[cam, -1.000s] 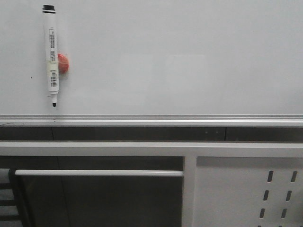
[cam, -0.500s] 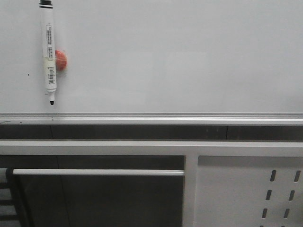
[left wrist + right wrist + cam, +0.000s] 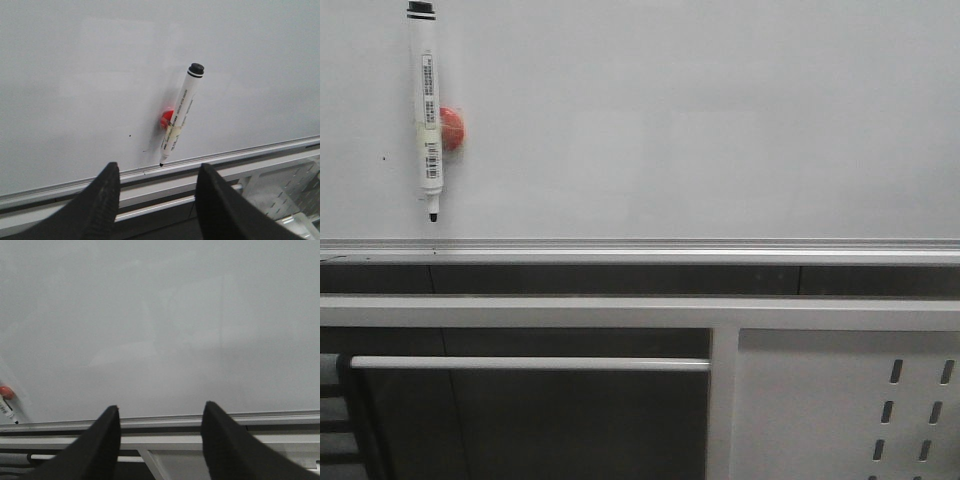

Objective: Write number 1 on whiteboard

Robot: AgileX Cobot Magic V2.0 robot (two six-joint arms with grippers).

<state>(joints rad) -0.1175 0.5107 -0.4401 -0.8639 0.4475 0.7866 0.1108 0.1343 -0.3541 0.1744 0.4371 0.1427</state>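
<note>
**Marker hanging off to the left, board unmarked**

I am looking at the whiteboard and finding no number 1 on it anywhere; only a tiny dark speck is showing near the marker pen. The pen is hanging upright against the board, held at a red magnet, its long axis running nearly vertical, black cap end up and bare black tip pointing down just above the silver edge rail.

From my left gripper the pen is lying ahead and slightly to the right of centre, well apart from the fingers. From my right gripper it is sitting far off at the picture's edge, so I am judging the left arm the nearer one for the pickup.

Both grippers are about half open and holding nothing.

Counting: one pen, one magnet, one board, two grippers, no strokes.
</note>
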